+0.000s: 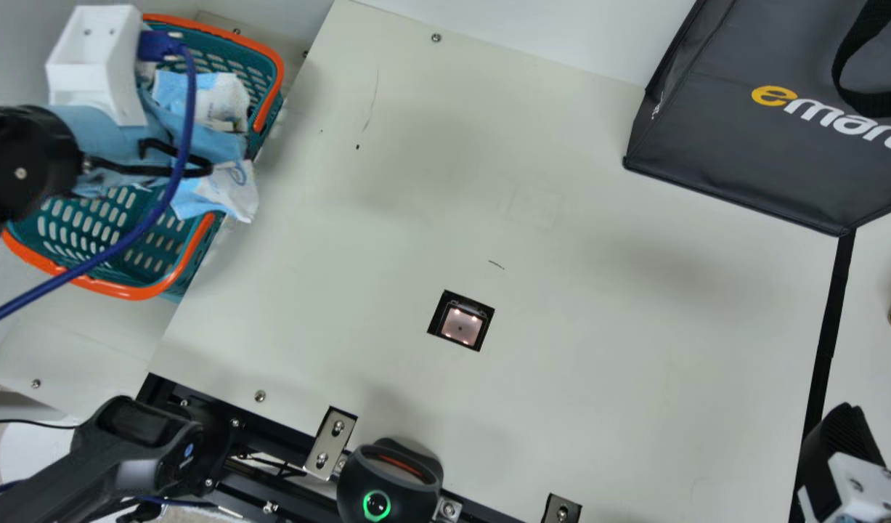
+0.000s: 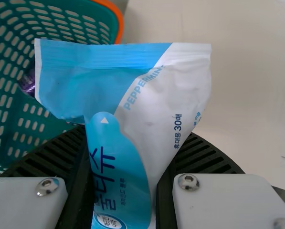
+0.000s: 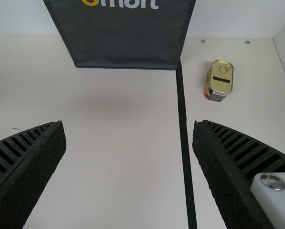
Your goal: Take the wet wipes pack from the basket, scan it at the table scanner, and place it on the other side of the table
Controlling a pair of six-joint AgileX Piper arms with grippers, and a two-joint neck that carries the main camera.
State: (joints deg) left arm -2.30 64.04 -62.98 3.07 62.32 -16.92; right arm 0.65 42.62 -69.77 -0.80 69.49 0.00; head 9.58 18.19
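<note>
At the upper left of the main view, the left arm is matte black with a rounded joint (image 1: 27, 149) and a screw (image 1: 20, 173), a boxy white bracket (image 1: 89, 58) and a thick blue cable (image 1: 184, 145). The left fingers (image 2: 49, 155) are black and ribbed, bolted to pale plates (image 2: 18, 205). Black ribs also line the right fingers (image 1: 844, 436), beside a screwed white block (image 1: 866, 490) at lower right.

Lettering (image 1: 774, 95) on bag (image 1: 725, 116) (wipes pack (image 2: 142, 107) too)
</note>
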